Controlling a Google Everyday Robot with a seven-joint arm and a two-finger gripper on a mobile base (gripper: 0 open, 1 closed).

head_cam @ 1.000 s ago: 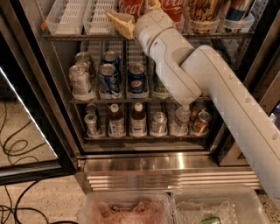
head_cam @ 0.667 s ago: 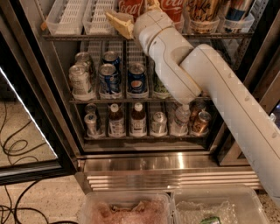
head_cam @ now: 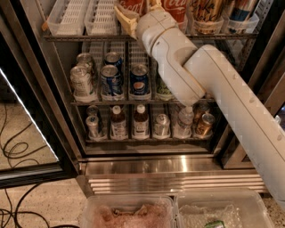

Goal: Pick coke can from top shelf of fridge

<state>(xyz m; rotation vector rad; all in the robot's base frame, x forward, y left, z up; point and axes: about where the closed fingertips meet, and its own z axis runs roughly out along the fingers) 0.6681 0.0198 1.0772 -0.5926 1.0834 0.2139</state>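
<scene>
The coke can [head_cam: 132, 4] sits directly at the tool [head_cam: 138, 12] on the top shelf [head_cam: 89, 38]; the tool is partly open. Centre it, then close firmly.

Single high close view down into fridge [head_cam: 169, 168], gripper [head_cam: 140, 12] at top shelf [head_cam: 84, 37]

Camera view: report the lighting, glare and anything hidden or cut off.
Camera view: a bright light strip glares at the left; the stainless steel base reflects warm light; the white arm hides the middle rack's right side; the claw, at the coke can on the top shelf, is cropped by the upper edge.
</scene>
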